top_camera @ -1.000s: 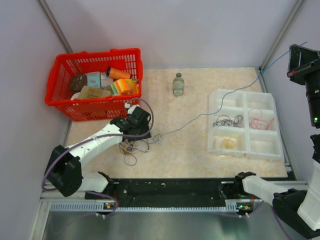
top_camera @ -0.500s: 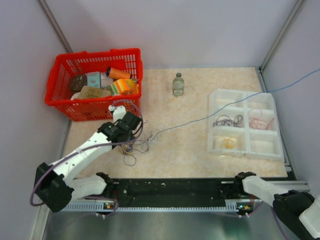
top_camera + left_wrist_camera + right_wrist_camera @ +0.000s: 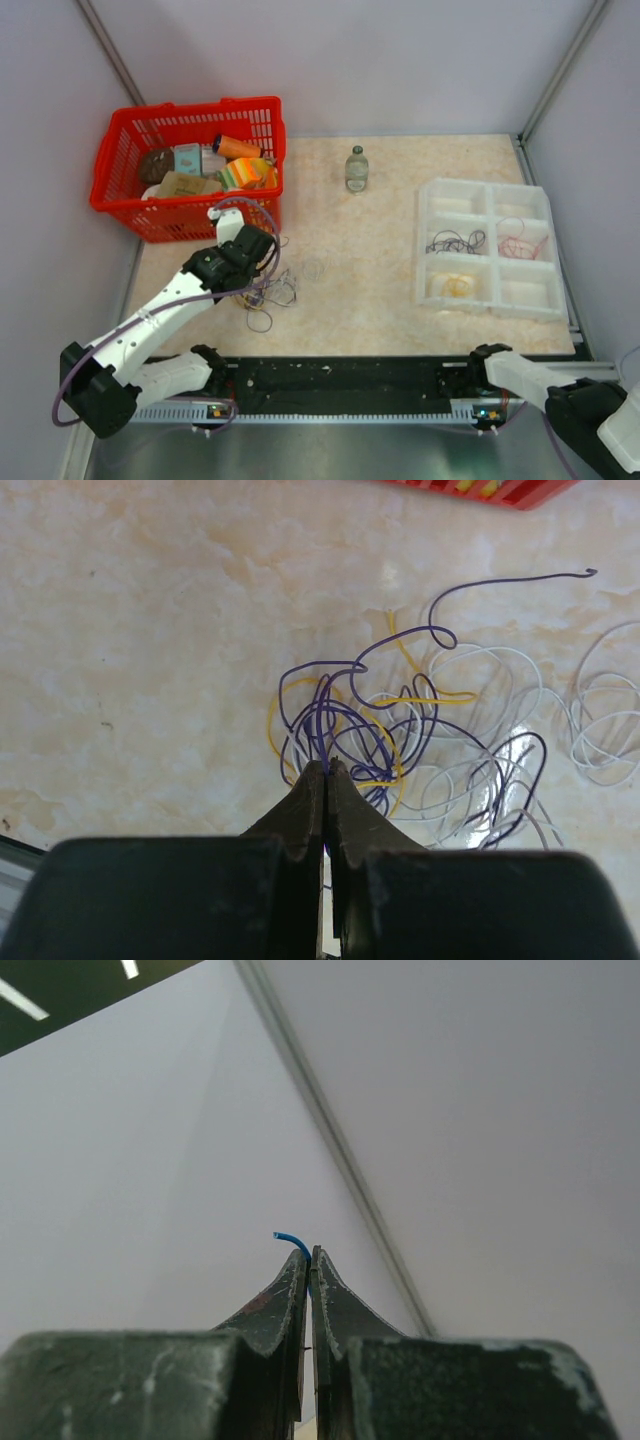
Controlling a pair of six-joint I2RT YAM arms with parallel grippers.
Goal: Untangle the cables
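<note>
Untangling stands partway: three compartments of the tray [image 3: 484,183] hold separated cables [image 3: 455,242], while a tangle [image 3: 400,760] lies on the table [image 3: 380,280] near the basket [image 3: 170,222]. There the left gripper [image 3: 326,768] pinches a purple strand [image 3: 320,730]; the right gripper [image 3: 308,1255] clamps the end of a blue cable [image 3: 292,1239].

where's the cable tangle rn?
Top view, left side: the tangle lies in front of the red basket, under the left pincer, shut on a purple strand.

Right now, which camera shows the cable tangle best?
The left wrist view: the tangle fills it, purple, yellow and pale strands distinct, the left gripper shut on a purple one. The top view shows it small, at that gripper's tip; the right wrist view shows only a blue cable end.
</note>
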